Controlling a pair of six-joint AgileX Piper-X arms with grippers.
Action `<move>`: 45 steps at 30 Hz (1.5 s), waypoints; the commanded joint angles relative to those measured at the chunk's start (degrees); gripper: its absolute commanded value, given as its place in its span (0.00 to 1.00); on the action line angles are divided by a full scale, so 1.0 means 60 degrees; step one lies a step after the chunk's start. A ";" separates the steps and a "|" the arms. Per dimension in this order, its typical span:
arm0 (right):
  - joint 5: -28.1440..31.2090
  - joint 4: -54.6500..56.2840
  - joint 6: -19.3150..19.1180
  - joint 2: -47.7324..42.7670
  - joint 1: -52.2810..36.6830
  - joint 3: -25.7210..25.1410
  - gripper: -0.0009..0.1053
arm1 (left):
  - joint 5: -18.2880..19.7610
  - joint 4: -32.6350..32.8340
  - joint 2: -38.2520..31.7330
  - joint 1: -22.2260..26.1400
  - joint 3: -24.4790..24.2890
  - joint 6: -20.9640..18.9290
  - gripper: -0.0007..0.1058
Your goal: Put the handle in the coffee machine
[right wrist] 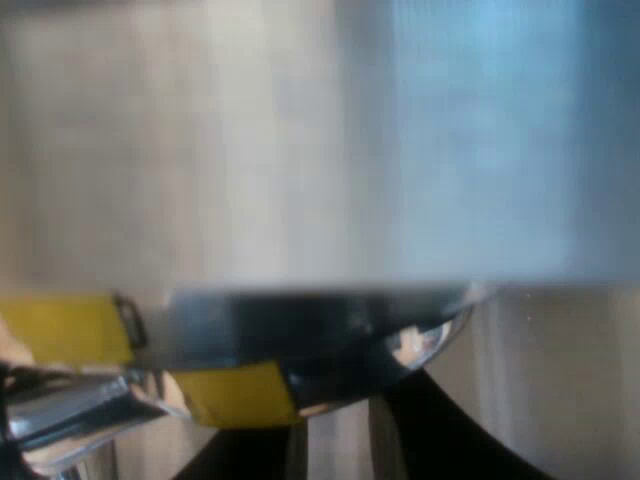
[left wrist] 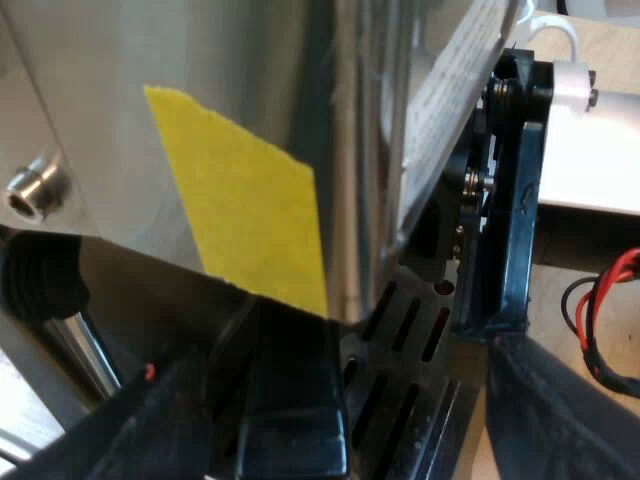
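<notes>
Steel front of the coffee machine (right wrist: pixel 300 130) rises close over my right tool (right wrist: pixel 345 450). Yellow tape (right wrist: pixel 235 395) is stuck beside a round, shiny metal rim (right wrist: pixel 330 335) tucked up under that front — holder or the machine's own fitting, I cannot tell which. My left tool (left wrist: pixel 215 430) sits low at the slotted drip tray (left wrist: pixel 400 340), near the machine's taped side. Whether either tool is wide, narrow or holding anything — I cannot tell.

It looked like a lab or test bench, probably: the espresso machine (left wrist: pixel 120 130) wore a patch of yellow tape (left wrist: pixel 250 210), with a pale wooden surface (left wrist: pixel 615 45) beside it.
</notes>
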 commanded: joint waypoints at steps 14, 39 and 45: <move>-0.0446 -0.1232 0.0124 -0.0487 -0.0066 -0.0397 0.17 | 0.0047 -0.0006 -0.1228 -0.0046 -0.0095 -0.0018 0.58; -0.0395 -0.1232 0.0555 -0.0487 -0.0066 -0.0675 0.17 | -0.2377 0.0024 -0.0428 0.1201 -0.1582 -0.1311 0.58; -0.0395 -0.1232 0.0555 -0.0487 -0.0066 -0.0675 0.17 | -0.3492 0.0424 0.0002 0.0503 -0.2214 -0.1311 0.42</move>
